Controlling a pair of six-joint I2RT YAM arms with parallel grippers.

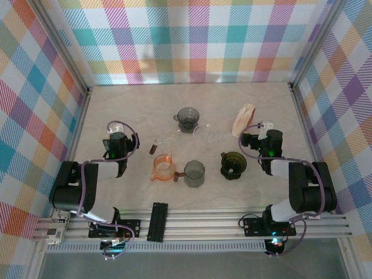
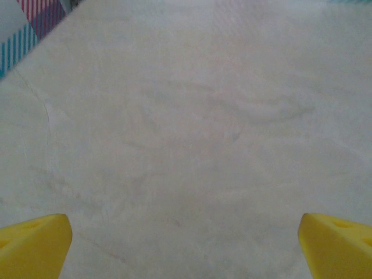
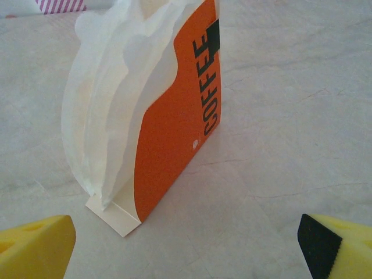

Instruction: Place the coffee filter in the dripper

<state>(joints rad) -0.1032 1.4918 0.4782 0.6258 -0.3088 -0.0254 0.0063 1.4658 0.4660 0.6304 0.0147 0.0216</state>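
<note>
Inside orange holder (image 3: 174, 133), white scalloped filters (image 3: 104, 110)

- Coffee filters (image 3: 102, 116): a stack of white, wavy-edged paper filters standing on edge in an orange card holder (image 3: 168, 145) printed "COFFEE" in black. The pack (image 1: 244, 119) stands upright at the right rear of the table.
- Dark green dripper (image 1: 232, 164): translucent cone, upright, mouth up, nothing inside. It stands near the pack, in front of it.
- Grey dripper (image 1: 188, 119): translucent, upright, at centre rear, well left of the pack.
</note>
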